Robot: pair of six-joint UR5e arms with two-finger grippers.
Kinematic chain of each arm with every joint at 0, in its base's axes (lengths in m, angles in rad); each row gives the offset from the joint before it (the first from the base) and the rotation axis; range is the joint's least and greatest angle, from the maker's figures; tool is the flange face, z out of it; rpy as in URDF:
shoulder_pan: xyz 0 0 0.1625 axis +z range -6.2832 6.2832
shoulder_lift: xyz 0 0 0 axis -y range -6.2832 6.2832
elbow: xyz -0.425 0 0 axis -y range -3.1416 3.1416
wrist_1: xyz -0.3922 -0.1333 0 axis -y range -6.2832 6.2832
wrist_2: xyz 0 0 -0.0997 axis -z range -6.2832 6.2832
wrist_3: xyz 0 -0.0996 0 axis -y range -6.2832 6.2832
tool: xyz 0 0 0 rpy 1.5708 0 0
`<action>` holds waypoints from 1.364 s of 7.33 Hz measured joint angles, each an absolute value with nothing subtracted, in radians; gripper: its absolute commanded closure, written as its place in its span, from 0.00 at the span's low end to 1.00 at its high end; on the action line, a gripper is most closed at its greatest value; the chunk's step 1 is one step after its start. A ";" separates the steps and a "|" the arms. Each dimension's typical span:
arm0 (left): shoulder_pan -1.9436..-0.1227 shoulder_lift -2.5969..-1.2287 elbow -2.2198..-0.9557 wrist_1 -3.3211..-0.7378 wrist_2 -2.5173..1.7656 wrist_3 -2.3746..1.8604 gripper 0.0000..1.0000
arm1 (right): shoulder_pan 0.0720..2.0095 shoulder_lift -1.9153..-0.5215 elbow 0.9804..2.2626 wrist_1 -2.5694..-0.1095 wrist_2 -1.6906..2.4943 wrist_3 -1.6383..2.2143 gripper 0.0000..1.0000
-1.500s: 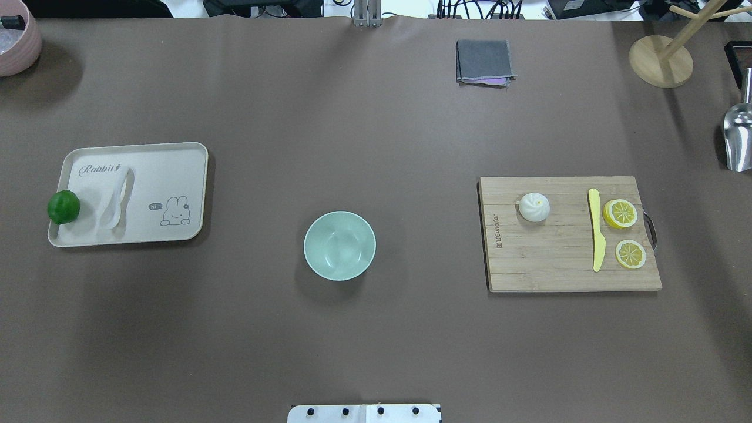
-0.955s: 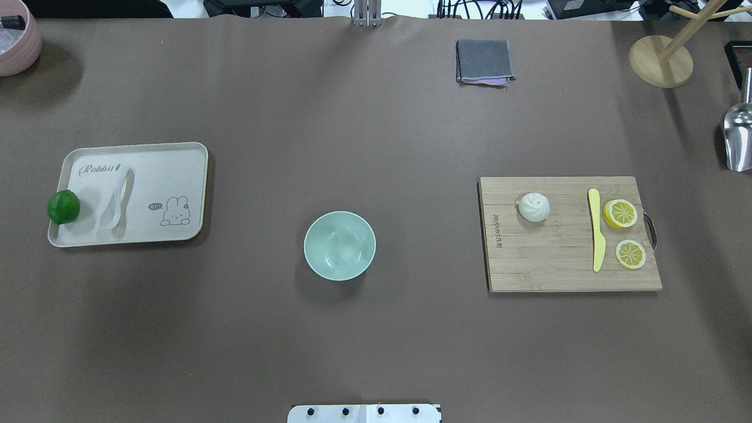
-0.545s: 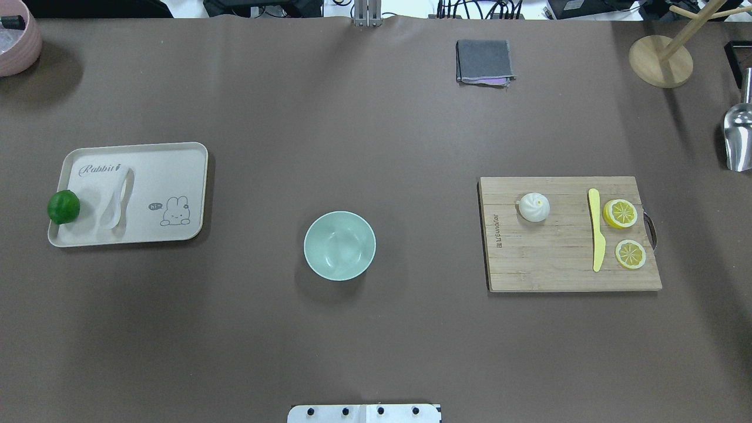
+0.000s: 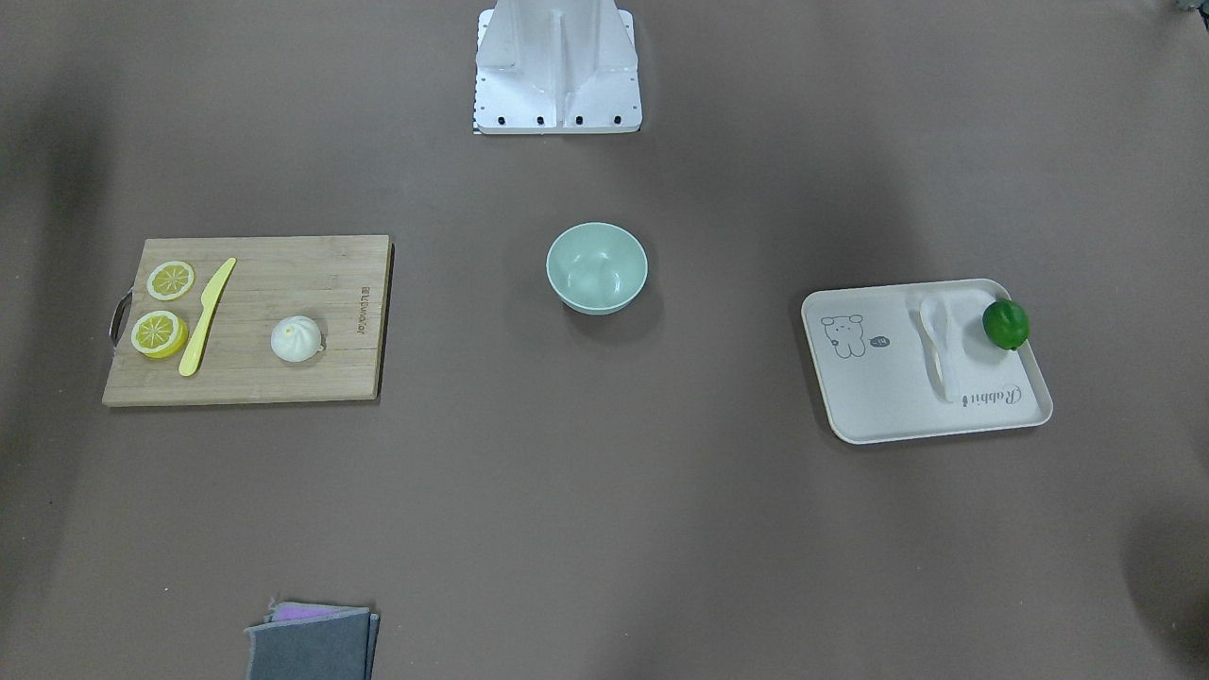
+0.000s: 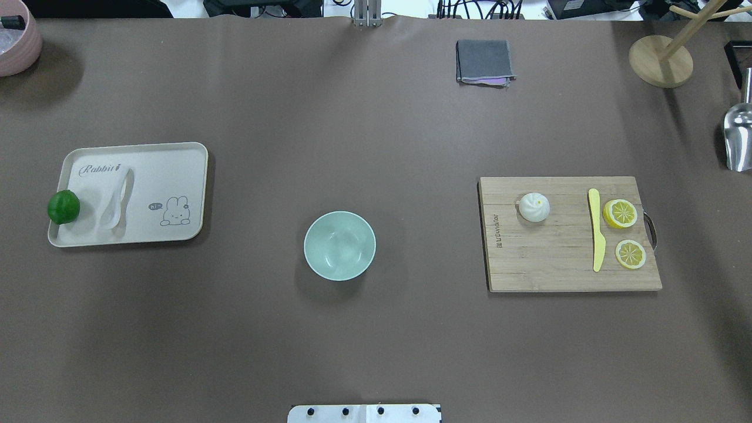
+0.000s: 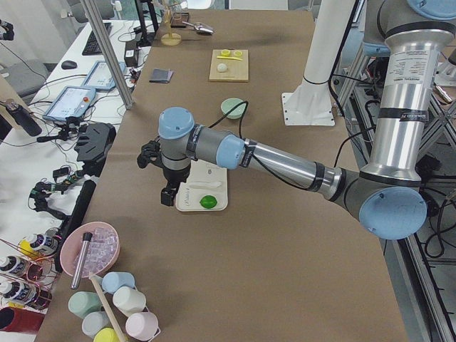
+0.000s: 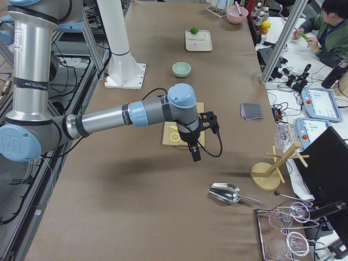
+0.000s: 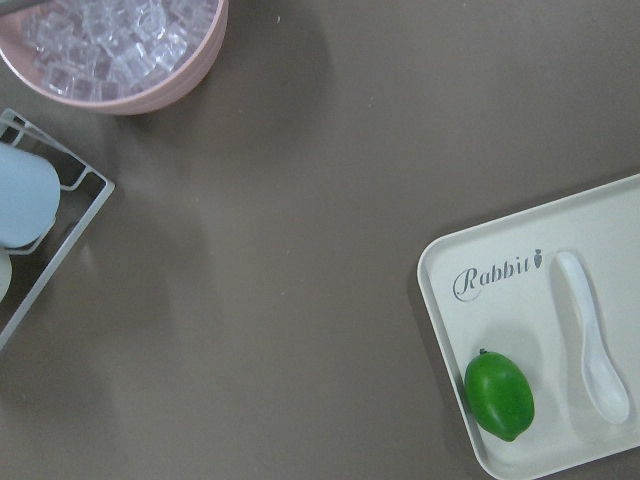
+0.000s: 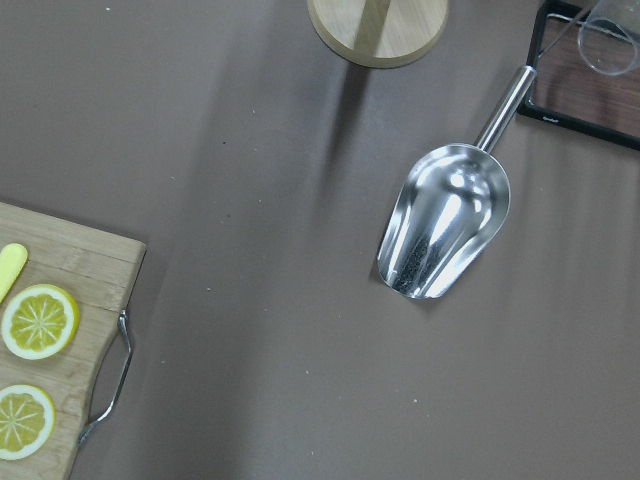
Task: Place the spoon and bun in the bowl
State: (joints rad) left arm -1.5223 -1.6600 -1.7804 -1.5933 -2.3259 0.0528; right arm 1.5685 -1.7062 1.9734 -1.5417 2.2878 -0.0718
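Observation:
The white spoon (image 5: 115,200) lies on the cream tray (image 5: 170,170) beside a green lime (image 5: 63,207); it also shows in the left wrist view (image 8: 592,345). The white bun (image 5: 534,207) sits on the wooden cutting board (image 5: 552,270). The mint-green bowl (image 5: 339,245) stands empty at the table's middle. My left gripper (image 6: 169,194) hangs above the table just outside the tray. My right gripper (image 7: 194,155) hangs above the table past the board's handle end. Neither gripper shows in the overhead, front or wrist views, so I cannot tell whether they are open or shut.
A yellow knife (image 5: 596,229) and two lemon slices (image 5: 620,213) lie on the board. A folded grey cloth (image 5: 484,61), a wooden stand (image 5: 660,61) and a metal scoop (image 9: 445,233) are at the far right. A pink bowl of ice (image 8: 120,50) is far left.

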 measured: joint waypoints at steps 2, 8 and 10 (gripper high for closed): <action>-1.522 -1.661 -1.757 -1.702 -2.325 0.021 0.02 | 1.569 -1.726 1.963 -1.446 2.300 -0.042 0.00; -1.183 -1.667 -1.710 -1.983 -2.251 -0.522 0.02 | 1.303 -1.625 1.949 -1.387 2.289 0.432 0.00; -1.038 -1.669 -1.705 -2.010 -2.130 -0.706 0.02 | 1.186 -1.591 1.952 -1.372 2.205 0.580 0.00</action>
